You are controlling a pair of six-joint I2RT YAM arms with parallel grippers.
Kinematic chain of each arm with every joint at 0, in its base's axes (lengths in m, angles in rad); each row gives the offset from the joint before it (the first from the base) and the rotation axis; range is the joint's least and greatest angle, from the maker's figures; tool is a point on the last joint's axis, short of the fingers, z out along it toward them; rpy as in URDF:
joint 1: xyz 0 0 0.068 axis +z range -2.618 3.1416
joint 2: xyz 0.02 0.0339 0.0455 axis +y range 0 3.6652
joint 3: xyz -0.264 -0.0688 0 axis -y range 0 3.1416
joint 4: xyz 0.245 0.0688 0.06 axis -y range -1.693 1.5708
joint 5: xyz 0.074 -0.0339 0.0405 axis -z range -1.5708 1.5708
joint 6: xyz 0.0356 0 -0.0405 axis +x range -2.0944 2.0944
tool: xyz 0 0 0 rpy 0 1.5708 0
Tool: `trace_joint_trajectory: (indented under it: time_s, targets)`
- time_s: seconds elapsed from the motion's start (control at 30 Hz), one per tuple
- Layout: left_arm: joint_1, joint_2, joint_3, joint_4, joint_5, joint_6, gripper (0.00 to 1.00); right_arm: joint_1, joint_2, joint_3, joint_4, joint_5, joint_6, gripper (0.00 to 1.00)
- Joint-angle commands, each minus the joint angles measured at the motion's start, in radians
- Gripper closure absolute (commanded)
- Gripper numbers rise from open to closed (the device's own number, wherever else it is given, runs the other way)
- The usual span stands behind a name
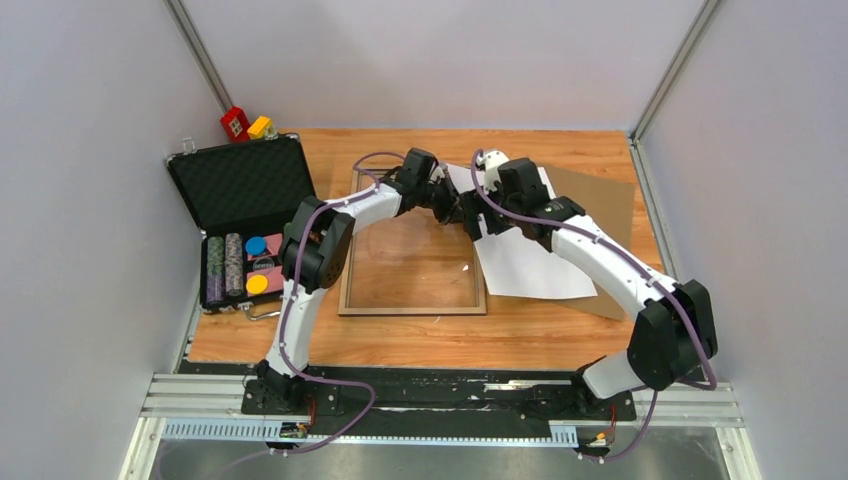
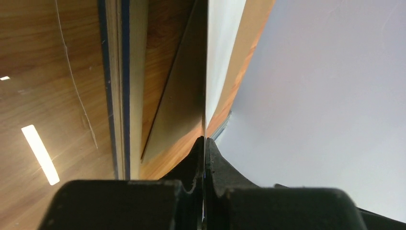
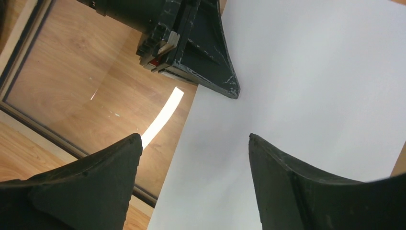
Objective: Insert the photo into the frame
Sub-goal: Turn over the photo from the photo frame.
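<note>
The photo (image 1: 530, 265) lies white side up on the desk (image 1: 420, 335), just right of the frame (image 1: 412, 310). Its left edge overlaps the frame's right rail and its far corner is lifted. The left pincer (image 2: 205, 143) is pressed together on that lifted edge, with the sheet seen edge-on rising from between its 2 fingertips (image 2: 218, 158). The sheet is white on one face and dark on the other. The right pincer (image 3: 195, 139) hangs just above the white face with its 2 fingers (image 3: 297, 191) spread apart, holding nothing, close beside the left pincer. The frame lies flat with its tan side up and a blue strip showing along its edge in the left wrist view. A brown panel (image 1: 605, 200) lies under the photo's right side. An open black case (image 1: 240, 185) of chips sits at the desk's left; a dark label (image 1: 263, 265) inside it is too small to read.
</note>
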Motion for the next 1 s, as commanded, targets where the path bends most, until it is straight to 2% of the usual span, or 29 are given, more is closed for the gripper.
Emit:
trace_joint_trajectory:
  time_s: [0.0, 0.2, 0.27, 0.33, 0.4, 0.5, 0.77, 0.97]
  targets:
    - [0.016, -0.069, 0.016, -0.002, 0.028, 0.157, 1.0, -0.004, -0.074, 0.035, 0.025, 0.036, -0.005, 0.19]
    - [0.077, -0.098, 0.065, -0.151, 0.095, 0.466, 1.0, -0.104, -0.123, 0.037, 0.025, 0.048, -0.003, 0.19]
    - [0.105, -0.085, 0.11, -0.268, 0.134, 0.606, 1.0, -0.141, -0.139, 0.024, 0.026, 0.032, 0.0, 0.19]
    - [0.142, -0.063, 0.172, -0.492, 0.167, 0.758, 1.0, -0.167, -0.154, 0.006, 0.028, 0.017, -0.001, 0.19]
    - [0.169, -0.049, 0.214, -0.638, 0.178, 0.898, 1.0, -0.183, -0.172, -0.019, 0.036, 0.012, -0.004, 0.19]
    - [0.204, -0.063, 0.221, -0.762, 0.144, 1.058, 1.0, -0.188, -0.202, -0.06, 0.059, 0.01, -0.039, 0.19]
    - [0.287, -0.126, 0.149, -0.836, 0.057, 1.171, 1.0, -0.192, -0.24, -0.149, 0.121, -0.034, -0.069, 0.2]
    - [0.298, -0.141, 0.123, -0.828, -0.005, 1.174, 1.0, -0.194, -0.265, -0.217, 0.167, -0.094, -0.11, 0.2]
